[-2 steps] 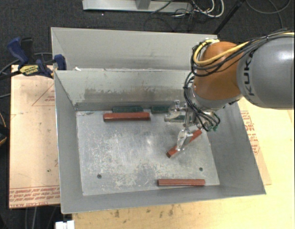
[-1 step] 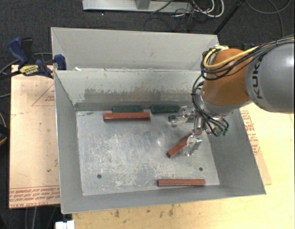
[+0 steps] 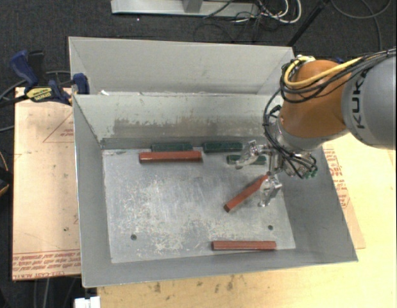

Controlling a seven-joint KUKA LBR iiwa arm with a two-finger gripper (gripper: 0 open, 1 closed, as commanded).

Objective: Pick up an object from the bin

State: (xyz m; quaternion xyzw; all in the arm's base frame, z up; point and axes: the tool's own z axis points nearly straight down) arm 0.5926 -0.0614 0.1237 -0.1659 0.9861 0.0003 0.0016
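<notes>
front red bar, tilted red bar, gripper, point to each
front red bar (image 3: 243,245), camera view, middle of its length
tilted red bar (image 3: 243,196), camera view, middle of its length
gripper (image 3: 263,176), camera view, its tip end

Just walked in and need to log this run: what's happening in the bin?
The arm's tool is down in the grey metal bin, at the upper end of a reddish-brown flat bar lying diagonally right of centre. Whether it grips the bar is unclear. A similar bar lies by the back wall, another near the front.
</notes>
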